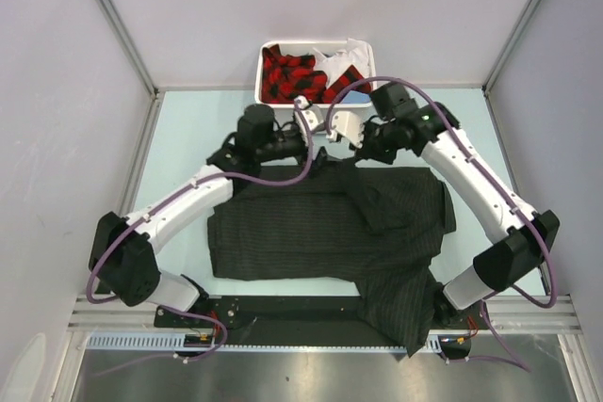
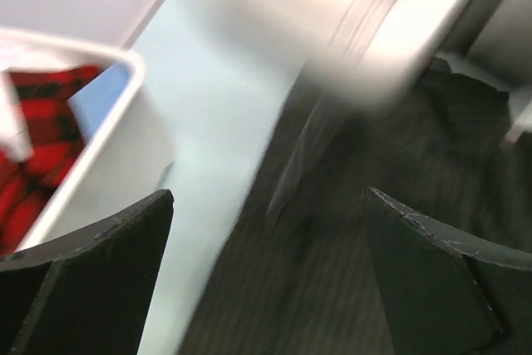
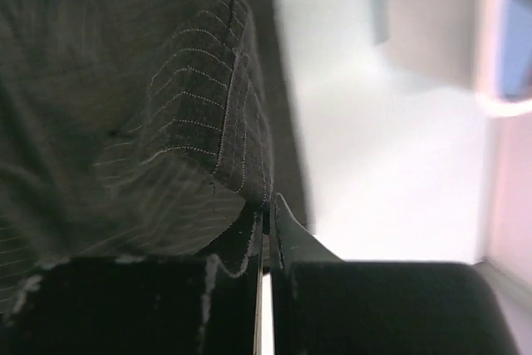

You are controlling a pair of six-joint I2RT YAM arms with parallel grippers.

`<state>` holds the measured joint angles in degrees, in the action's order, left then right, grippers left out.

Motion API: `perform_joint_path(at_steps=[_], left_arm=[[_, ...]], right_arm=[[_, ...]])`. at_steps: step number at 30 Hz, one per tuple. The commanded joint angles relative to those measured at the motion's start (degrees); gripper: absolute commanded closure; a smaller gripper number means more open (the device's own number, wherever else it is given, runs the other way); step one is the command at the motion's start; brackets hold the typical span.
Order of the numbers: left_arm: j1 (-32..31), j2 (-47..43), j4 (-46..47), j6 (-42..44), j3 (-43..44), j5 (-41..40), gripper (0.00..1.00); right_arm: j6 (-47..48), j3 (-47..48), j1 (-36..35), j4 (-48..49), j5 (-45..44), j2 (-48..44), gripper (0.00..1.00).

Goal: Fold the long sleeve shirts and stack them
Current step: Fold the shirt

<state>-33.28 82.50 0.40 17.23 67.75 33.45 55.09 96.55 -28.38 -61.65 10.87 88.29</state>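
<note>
A black pinstriped long sleeve shirt (image 1: 320, 233) lies spread on the table, partly folded, with one sleeve hanging over the near edge. My left gripper (image 1: 318, 153) hovers open over the shirt's far edge; in the left wrist view its fingers (image 2: 100, 272) stand wide apart above the blurred dark cloth (image 2: 349, 272), and the gripper (image 2: 266, 197) is empty. My right gripper (image 1: 366, 151) is at the far edge beside it. In the right wrist view this gripper (image 3: 268, 209) is shut on a stitched edge of the shirt (image 3: 191, 122), which bunches up in front of the jaws.
A white bin (image 1: 261, 72) with red-and-black plaid and white cloth stands at the back centre, just beyond both grippers; it also shows in the left wrist view (image 2: 108, 155). Grey walls close in the left, right and back sides. A metal rail (image 1: 301, 341) runs along the near edge.
</note>
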Motion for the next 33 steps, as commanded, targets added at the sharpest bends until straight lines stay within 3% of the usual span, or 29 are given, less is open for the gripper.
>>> perform_joint_path(at_steps=[1,4,10,16,21,24,27,33], left_arm=[[-7.04,-0.76,17.95,-15.27,-4.36,-8.48,0.01],[-10.39,-1.72,24.55,-18.54,-10.17,-11.91,0.01],[-13.13,-0.5,26.66,-20.22,-12.72,-16.4,0.01],[-13.48,-0.76,33.25,-22.33,-16.5,-13.76,0.01],[-13.04,-8.22,32.65,-20.41,-23.44,-18.77,0.01],[-13.13,-12.27,33.52,-17.42,-26.61,-15.44,0.01],[-14.7,-11.05,34.05,-13.9,-25.48,-13.24,0.01],[-19.19,-3.67,34.84,-9.41,-18.8,-21.4,0.01]], right_arm=[[-13.41,-1.9,-4.84,-4.88,-10.69,1.45,1.0],[-18.94,-1.81,-6.33,-4.71,-13.24,0.39,1.0],[-23.45,-1.98,-7.04,-5.33,-13.25,-0.57,1.0],[-24.94,-2.24,-6.69,-4.19,-13.95,-0.75,1.0],[-26.53,-4.26,0.86,1.26,-7.81,-4.7,1.0],[-24.16,-6.02,1.92,1.88,-5.17,-6.9,1.0],[-22.67,-5.33,1.93,0.22,-1.3,-6.82,1.0],[-23.18,0.3,1.4,-5.23,2.48,-4.01,1.0]])
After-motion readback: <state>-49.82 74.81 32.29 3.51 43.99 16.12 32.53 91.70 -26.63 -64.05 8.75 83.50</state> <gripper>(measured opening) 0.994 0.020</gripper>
